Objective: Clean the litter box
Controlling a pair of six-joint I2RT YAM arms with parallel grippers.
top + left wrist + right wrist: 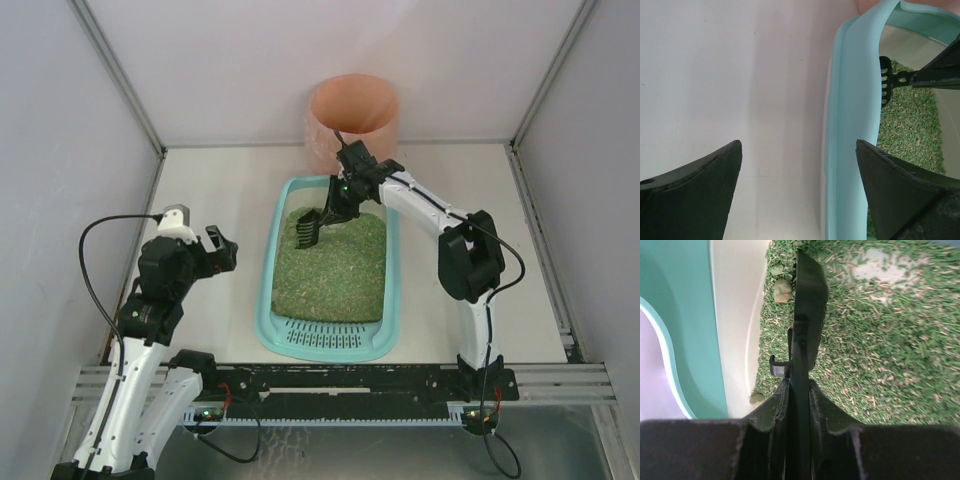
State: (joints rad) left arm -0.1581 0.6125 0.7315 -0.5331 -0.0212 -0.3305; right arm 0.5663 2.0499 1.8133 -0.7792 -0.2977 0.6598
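Clenching the scoop (308, 230) in the right claw (799, 390), left claw (799, 147) released, angling tines under the litter box (680, 315) clump (782, 291).

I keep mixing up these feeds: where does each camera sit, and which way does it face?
Top external: above and behind the bases, looking down on the litter box, scoop and pink bin; both arms show.
Left wrist: left of the box, facing its rim; own open jaws frame the bottom.
Right wrist: over the granules, looking down along the scoop clamped in its shut jaws.
Shared: both wrist views catch the scoop.
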